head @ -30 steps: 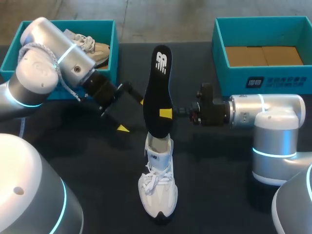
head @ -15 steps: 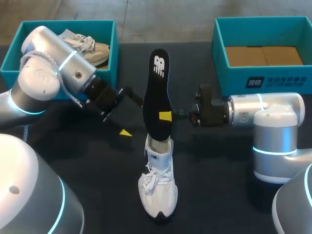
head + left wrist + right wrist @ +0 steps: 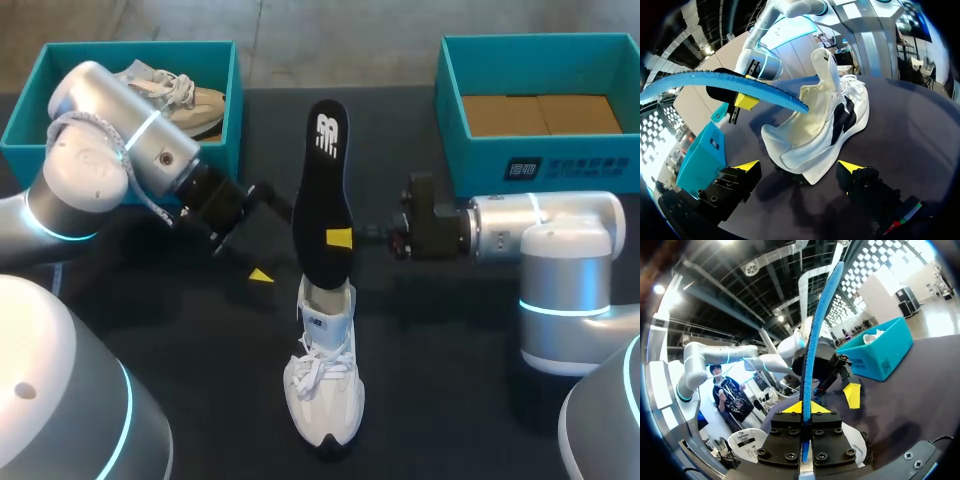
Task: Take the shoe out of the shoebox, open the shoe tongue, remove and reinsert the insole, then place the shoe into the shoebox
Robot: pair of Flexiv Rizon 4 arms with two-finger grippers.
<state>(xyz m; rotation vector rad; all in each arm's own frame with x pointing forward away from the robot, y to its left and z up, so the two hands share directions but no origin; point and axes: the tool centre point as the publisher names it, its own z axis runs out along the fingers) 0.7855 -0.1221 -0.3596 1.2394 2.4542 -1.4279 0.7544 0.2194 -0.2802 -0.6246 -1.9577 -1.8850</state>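
Observation:
A white shoe [image 3: 322,385] stands on the black table with its toe toward me, and its open heel [image 3: 805,135] faces the left wrist view. Above the heel, a black insole [image 3: 322,190] with a blue underside [image 3: 816,335] stands nearly upright. My right gripper [image 3: 340,238] is shut on its lower part, its two yellow tips [image 3: 802,409] pressed against both faces. My left gripper [image 3: 266,236] hangs open to the left of the insole. Its fingers [image 3: 747,166] are spread wide just short of the shoe's heel, with nothing between them.
A teal shoebox [image 3: 228,120] at the back left holds a second, beige shoe [image 3: 185,95]. Another teal shoebox [image 3: 540,165] at the back right has a cardboard bottom. My right arm [image 3: 540,235] lies across the table's right side.
My left gripper has shifted slightly down and toward the shoe's heel, staying open. The right gripper and the insole have barely moved.

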